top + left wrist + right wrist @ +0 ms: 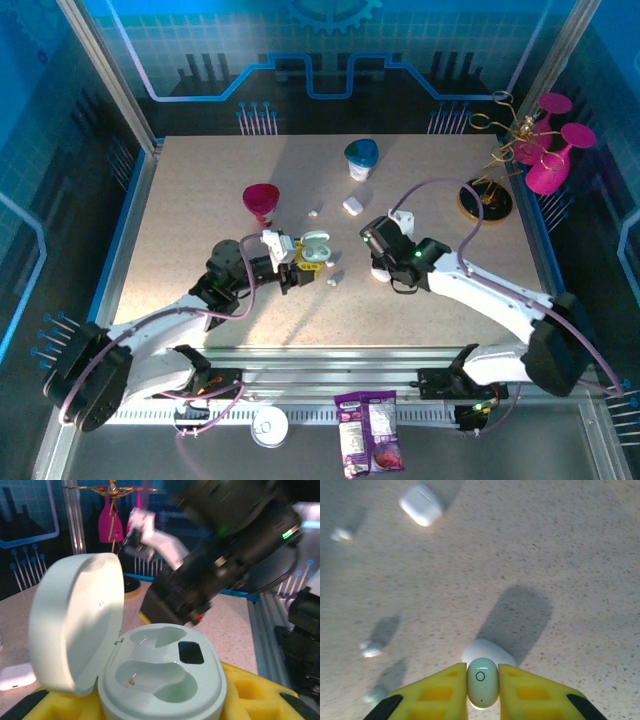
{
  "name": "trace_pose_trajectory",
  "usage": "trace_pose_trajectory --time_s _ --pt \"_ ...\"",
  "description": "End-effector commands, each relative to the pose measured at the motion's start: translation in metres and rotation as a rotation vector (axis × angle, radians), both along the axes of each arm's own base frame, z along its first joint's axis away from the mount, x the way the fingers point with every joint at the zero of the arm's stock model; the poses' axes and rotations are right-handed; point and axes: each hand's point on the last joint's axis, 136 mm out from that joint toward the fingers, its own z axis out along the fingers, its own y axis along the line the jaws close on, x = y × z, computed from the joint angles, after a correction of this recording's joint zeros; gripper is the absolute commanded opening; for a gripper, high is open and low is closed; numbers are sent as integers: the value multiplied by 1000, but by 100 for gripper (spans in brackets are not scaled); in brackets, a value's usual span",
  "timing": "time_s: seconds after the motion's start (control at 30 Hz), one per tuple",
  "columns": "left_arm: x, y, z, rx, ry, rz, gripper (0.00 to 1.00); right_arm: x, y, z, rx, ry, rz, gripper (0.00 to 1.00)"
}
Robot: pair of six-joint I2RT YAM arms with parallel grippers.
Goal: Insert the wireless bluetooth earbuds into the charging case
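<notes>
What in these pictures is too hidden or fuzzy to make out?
- Right wrist: white lump behind the held earbud, half hidden by it; bud or case unclear.
- Left wrist: right arm beyond the open case is blurred.
- Top: loose bud too small for detail.

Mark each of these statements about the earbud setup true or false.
1. The left fingers hold the pale green charging case with its lid open. True.
2. Both wells of that case already hold earbuds. False: both are empty.
3. The right fingers pinch a pale green earbud. True.
4. The white case lies open. False: it is shut.
5. Loose earbuds lie on the table. True.
</notes>
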Motion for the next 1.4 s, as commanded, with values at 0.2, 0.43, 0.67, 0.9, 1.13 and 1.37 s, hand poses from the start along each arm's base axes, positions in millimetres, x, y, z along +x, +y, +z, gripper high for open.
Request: trace_pose_trajectory --time_s 0.2,0.43,0.67,0.9,1.13,1.37 --pt "35 -7 1 -10 -137 129 25 -20 45 63 220 -130 166 19" --pt "47 -12 -9 35 -187 191 25 -22 85 89 306 -181 272 18" --pt "51 -18 -11 44 -220 207 25 -22 119 101 355 -186 359 18" --pt "52 -25 -9 45 -223 196 25 -22 139 101 375 -171 411 18" --pt "51 -27 -11 55 -222 191 25 -21 148 100 391 -168 432 17" --pt "48 -26 -4 31 -220 189 25 -19 150 98 402 -181 430 17"
